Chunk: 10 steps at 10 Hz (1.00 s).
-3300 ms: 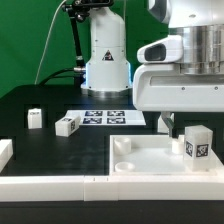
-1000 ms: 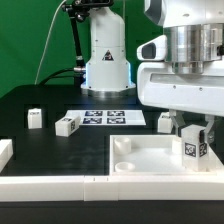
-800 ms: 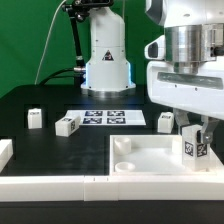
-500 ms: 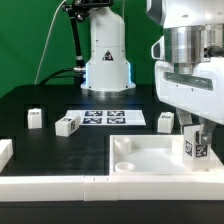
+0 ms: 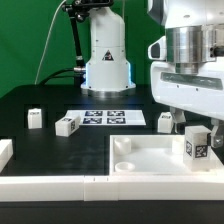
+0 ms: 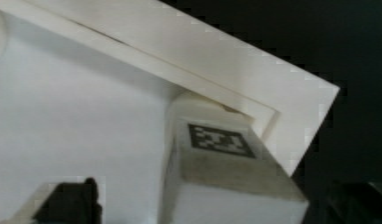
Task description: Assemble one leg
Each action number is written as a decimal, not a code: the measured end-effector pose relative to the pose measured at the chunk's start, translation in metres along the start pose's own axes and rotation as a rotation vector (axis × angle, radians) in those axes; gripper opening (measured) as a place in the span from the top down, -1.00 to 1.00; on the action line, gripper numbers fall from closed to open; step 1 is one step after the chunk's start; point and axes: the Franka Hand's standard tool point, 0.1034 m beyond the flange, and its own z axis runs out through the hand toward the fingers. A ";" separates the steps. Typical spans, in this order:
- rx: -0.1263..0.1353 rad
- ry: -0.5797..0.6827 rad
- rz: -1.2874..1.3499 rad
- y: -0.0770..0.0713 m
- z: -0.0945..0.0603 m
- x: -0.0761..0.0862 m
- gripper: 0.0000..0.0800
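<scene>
The leg [image 5: 197, 143] is a small white post with a black-and-white tag. It stands upright in the near right corner of the large white tray [image 5: 150, 166]. My gripper [image 5: 196, 126] hangs right over it, with the jaws open on either side of its top. In the wrist view the leg [image 6: 232, 150] lies between my two dark fingertips [image 6: 63, 202], with a gap on one side. The gripper [image 6: 214, 205] is not closed on it. The tray's rim [image 6: 188, 55] runs behind the leg.
Three more small tagged posts lie on the black table: one [image 5: 35, 118], a second [image 5: 68, 125] and a third [image 5: 165, 121]. The marker board [image 5: 105, 117] lies before the arm's white base [image 5: 105, 60]. Long white border bars [image 5: 50, 185] run along the front.
My gripper has turned nearly in place over the leg, and straddles its top. The leg and the tray have not moved.
</scene>
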 end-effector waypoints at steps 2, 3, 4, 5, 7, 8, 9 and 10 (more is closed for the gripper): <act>0.000 0.000 -0.246 -0.002 0.000 -0.001 -0.62; -0.001 0.000 -0.368 -0.002 0.001 0.000 -0.62; -0.004 0.001 -0.471 -0.002 0.002 0.000 -0.62; -0.011 0.010 -0.591 -0.003 0.001 0.000 -0.62; -0.030 0.023 -0.775 -0.006 -0.001 -0.001 -0.62; -0.046 0.028 -0.900 -0.007 -0.003 0.000 -0.62; -0.050 0.028 -0.978 -0.008 -0.004 0.002 -0.62; -0.054 0.026 -1.059 -0.007 -0.007 0.006 -0.62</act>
